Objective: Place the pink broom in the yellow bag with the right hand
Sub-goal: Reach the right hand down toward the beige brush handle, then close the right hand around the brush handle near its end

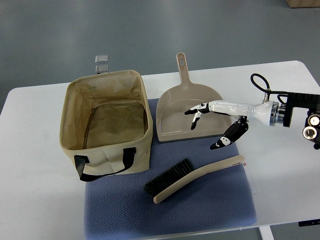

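Grey floor fills the far part of my view, and nearer me a white table carries everything I have to work with. On it lies a blue mat, and the yellow bag stands at the mat's far-left corner, mouth open upward, black handle hanging on its near wall. Nothing shows inside the bag from here.

As I judge it, the task has barely begun. The broom — more beige than pink on my screen — lies flat on the mat, near and right of the bag, bristles toward the bag and handle end pointing right. A matching dustpan lies beyond it, handle pointing away from me.

My right robot hand reaches in from the right edge, hovering over the dustpan's right side, fingers spread and loose, holding nothing. It appears clear of the broom, above and just beyond the handle's right end. The left arm is not in view.

What remains is everything — bringing the hand to the handle, closing on it, lifting, carrying left and releasing over the open bag.

A small clear clip-like thing stands on the table just beyond the bag.
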Controlling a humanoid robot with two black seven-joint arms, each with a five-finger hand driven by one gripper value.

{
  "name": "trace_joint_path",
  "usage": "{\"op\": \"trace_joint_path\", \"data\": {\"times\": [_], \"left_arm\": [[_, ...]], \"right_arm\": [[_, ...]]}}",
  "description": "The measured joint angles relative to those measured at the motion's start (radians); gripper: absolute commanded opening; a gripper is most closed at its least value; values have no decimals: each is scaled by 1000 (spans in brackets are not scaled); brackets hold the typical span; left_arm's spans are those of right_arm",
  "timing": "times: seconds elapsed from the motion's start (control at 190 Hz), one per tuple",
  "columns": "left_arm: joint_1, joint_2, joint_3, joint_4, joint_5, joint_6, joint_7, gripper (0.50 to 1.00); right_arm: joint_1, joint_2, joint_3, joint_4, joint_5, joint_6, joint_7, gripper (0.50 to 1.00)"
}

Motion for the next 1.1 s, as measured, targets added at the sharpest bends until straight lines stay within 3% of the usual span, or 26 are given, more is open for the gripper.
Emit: {"op": "trace_joint_path", "data": {"times": [0.222, 0.786, 0.886, 1.008, 1.102], "left_arm": [[0, 0, 0, 0, 0, 0, 0, 1000], [0, 0, 0, 0, 0, 0, 0, 1000], [0, 0, 0, 0, 0, 0, 0, 1000], [0, 0, 0, 0, 0, 0, 0, 1000], [0, 0, 0, 0, 0, 0, 0, 1000]], "right_arm": [[-10, -3, -91, 9, -155, -110, -2, 909], [-70, 12, -140, 3, -319, -222, -38, 825], [-72, 13, -152, -1, -334, -234, -44, 791], [-74, 14, -156, -2, -340, -244, -45, 709], [-79, 15, -156, -3, -352, -248, -46, 580]]}}
